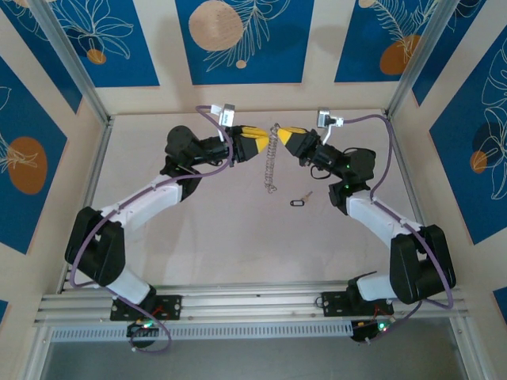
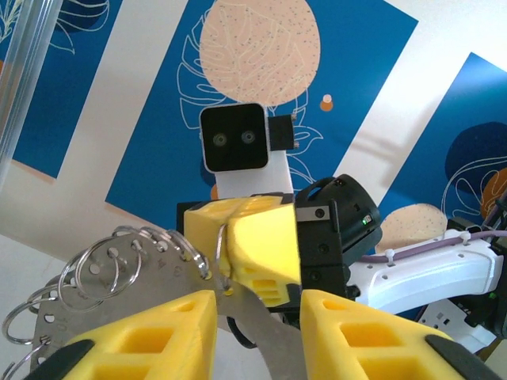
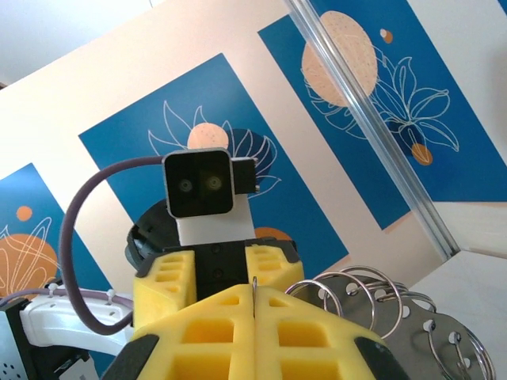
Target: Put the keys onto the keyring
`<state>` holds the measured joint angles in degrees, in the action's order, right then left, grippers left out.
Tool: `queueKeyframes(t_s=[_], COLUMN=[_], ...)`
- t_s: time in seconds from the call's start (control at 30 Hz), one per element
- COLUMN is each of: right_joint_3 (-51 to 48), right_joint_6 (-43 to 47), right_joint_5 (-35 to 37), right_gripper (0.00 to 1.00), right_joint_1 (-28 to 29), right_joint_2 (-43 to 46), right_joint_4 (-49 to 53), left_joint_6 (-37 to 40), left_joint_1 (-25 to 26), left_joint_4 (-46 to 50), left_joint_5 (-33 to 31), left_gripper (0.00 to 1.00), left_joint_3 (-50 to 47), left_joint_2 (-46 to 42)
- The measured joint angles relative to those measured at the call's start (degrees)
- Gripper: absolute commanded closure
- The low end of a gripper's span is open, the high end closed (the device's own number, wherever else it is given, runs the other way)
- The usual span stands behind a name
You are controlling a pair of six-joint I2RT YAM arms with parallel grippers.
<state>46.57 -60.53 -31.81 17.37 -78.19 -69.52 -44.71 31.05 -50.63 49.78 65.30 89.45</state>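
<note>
1. Cream walls hung with blue leaf-patterned panels (image 1: 238,39) enclose a pale bench (image 1: 214,237).
2. At the far middle, the left gripper (image 1: 264,136) and the right gripper (image 1: 285,136) meet tip to tip above the bench.
3. The keyring (image 1: 272,162) dangles from where they meet, a floppy silvery strip edged with wire rings.
4. The right gripper's jaws are pressed together, pinching one thin wire ring of the keyring.
5. The left gripper's jaws stand partway apart with the keyring's flat metal strip in the gap; I cannot tell whether they clamp it.
6. The key (image 1: 299,201), with its black tag, lies flat on the bench near the keyring's lower end, apart from it.
</note>
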Motion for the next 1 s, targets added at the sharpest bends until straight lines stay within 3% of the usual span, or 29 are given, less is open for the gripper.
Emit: queueKeyframes(t_s=[0.23,0.47,0.7,1.0], right_joint_3=[0.07,1.92,9.03,20.28], right_joint_6=[-0.13,0.72,7.85,23.63], right_joint_5=[-0.09,-3.82,-12.0,-21.53], right_gripper=[1.0,1.0,1.0,1.0], right_joint_1=[0.42,-0.24,-0.79,-1.97], right_joint_2=[-0.04,-0.59,-0.79,-1.01], right_joint_4=[-0.07,5.01,21.09,48.19], left_joint_6=[1.18,8.41,18.01,27.96], left_joint_1=[0.09,0.09,-0.09,-0.57], left_joint_4=[1.73,13.35,30.38,42.6], left_joint_5=[-0.28,-0.85,-7.41,-12.66], left_gripper=[0.7,0.65,0.55,0.58], left_joint_3=[0.2,1.86,3.15,4.66], left_joint_2=[0.02,-0.28,-4.33,-8.24])
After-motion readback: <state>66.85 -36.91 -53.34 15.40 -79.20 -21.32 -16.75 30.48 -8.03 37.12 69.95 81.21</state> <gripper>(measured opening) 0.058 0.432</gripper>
